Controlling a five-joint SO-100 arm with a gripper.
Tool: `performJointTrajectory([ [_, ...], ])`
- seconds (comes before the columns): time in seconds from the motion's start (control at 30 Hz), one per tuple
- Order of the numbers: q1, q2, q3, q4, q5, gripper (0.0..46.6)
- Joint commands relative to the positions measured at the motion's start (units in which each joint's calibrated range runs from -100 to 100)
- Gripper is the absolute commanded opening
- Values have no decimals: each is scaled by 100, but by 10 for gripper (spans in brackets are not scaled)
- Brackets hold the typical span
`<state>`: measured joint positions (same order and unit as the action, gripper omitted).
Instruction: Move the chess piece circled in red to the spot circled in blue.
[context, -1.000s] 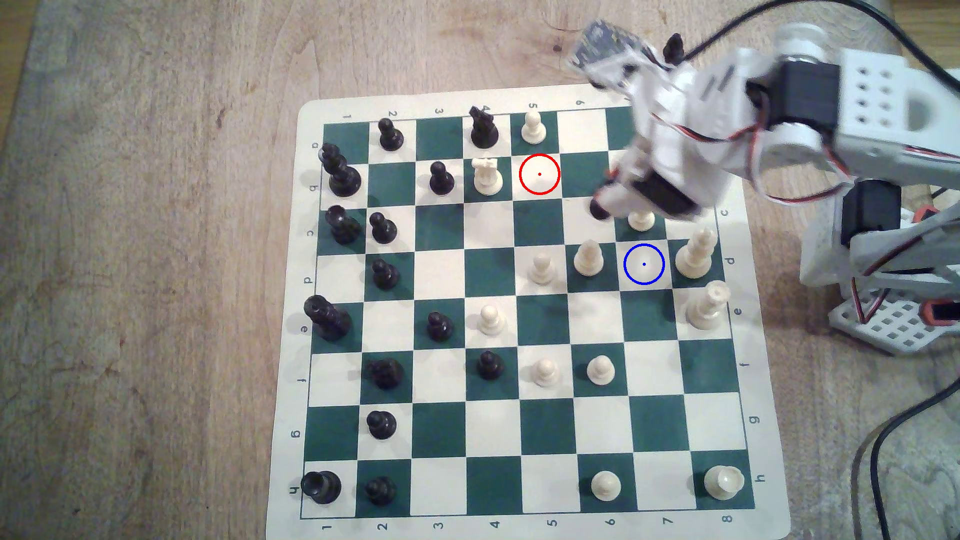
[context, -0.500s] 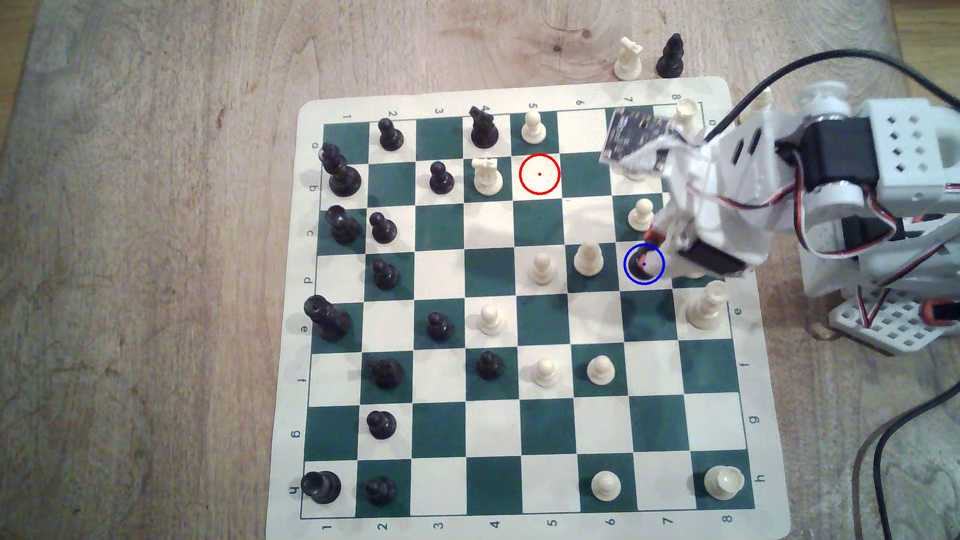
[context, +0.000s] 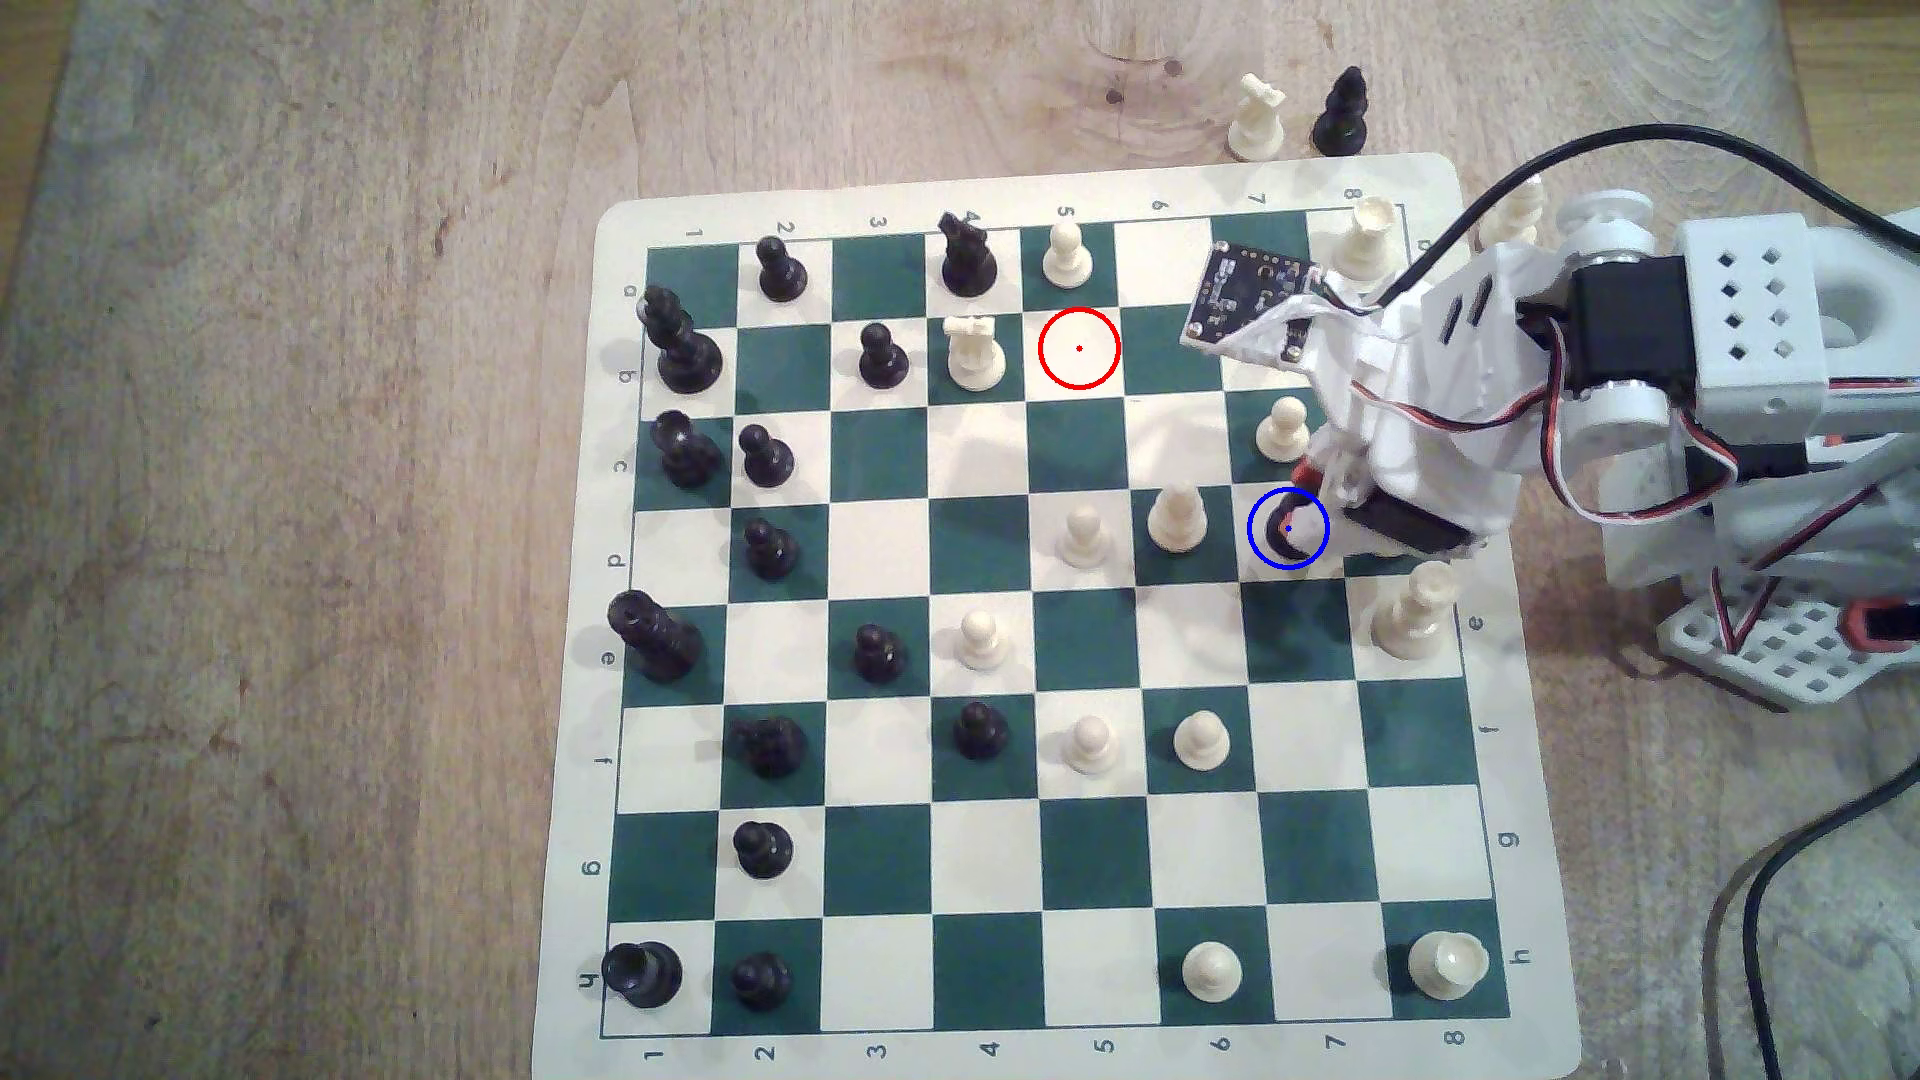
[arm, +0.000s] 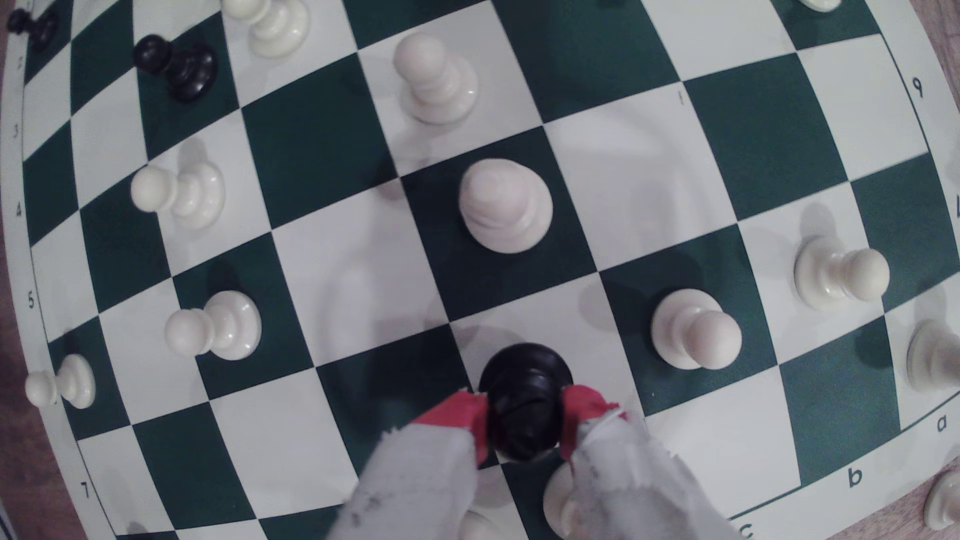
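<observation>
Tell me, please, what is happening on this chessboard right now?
A small robot arm is moving a black bishop. Its gripper, with red-tipped fingers on either side, is shut on the piece. In the exterior view the bishop sits inside the blue-ringed square, beside a white pawn. The red-ringed square stands bare. The piece has not yet been let go.

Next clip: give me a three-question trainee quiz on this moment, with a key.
1. True or false: the red ring encloses a bare cream square.
2. The gripper is: A) open above the board, B) shut on the black piece, C) shut on a white pawn.
3. On which ringed square does the black piece stand?

Key: 1 true. 2 B; red-taped fingers press both its sides. 3 the blue ring, with its base on the cream square.
</observation>
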<state>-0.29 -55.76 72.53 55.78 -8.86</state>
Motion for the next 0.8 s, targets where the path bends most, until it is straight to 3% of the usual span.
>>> performJointTrajectory([
  [0.0,65,135,-118,-205,44,31],
  [0.77,213,500,-81,-336,205,31],
])
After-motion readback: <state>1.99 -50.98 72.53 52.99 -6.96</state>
